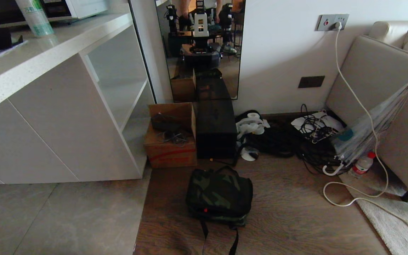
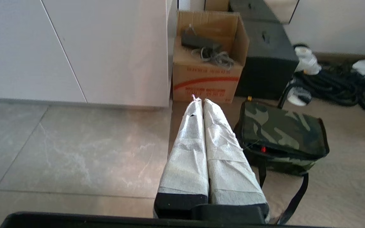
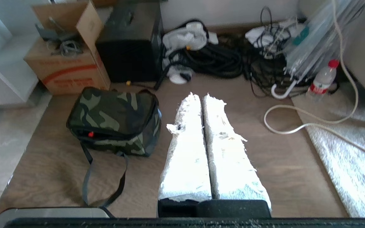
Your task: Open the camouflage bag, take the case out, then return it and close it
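Camouflage fabric marked the camouflage bag [image 1: 219, 194], zipped shut on the wooden floor at lower centre of the head view. Left gripper [image 2: 200, 101] and right gripper [image 3: 201, 96] hung clenched and empty above the floor, apparently awaiting the approach.

Clutter along the wall, beyond both pairs of jaws

A cardboard box [image 1: 170, 141], flaps open with cables inside, stands past the left jaws' tips, touching a black box [image 1: 215, 131] on its right; a mirror [image 1: 200, 49] leans behind them and a white cabinet [image 1: 48, 117] lies off to the left jaws' left. Ahead of the right jaws sprawl black hoses [image 3: 214, 60], a white cord [image 3: 296, 126], a folded umbrella [image 3: 309, 47] and a water bottle [image 3: 323, 79], with a pale rug [image 3: 347, 152] to their right beside a beige sofa [image 1: 384, 92].
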Available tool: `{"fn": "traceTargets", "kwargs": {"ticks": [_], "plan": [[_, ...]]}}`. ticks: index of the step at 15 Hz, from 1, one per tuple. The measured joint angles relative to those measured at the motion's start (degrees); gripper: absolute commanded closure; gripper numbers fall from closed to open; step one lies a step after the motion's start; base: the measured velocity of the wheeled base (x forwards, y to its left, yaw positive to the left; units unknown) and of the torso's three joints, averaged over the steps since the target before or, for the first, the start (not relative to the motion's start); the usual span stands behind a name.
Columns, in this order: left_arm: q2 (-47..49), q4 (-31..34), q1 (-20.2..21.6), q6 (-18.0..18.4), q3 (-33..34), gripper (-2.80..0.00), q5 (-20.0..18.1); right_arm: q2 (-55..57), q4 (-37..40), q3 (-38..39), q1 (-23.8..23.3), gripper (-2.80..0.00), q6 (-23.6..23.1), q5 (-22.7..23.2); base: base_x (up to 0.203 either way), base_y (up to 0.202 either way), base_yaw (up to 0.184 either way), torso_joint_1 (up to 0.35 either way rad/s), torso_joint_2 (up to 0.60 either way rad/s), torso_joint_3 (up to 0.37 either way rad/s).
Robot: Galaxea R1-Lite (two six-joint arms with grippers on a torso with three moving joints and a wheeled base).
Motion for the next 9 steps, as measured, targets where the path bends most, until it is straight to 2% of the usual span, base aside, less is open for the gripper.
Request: {"fn": "traceTargets", "kwargs": {"ticks": [9], "plan": [[0.0, 0.0, 0.0, 0.03, 0.0, 0.0, -0.01, 0.0, -0.01, 0.0, 0.01, 0.0, 0.01, 0.01, 0.0, 0.0, 0.0, 0.002, 0.0, 0.2]]}}
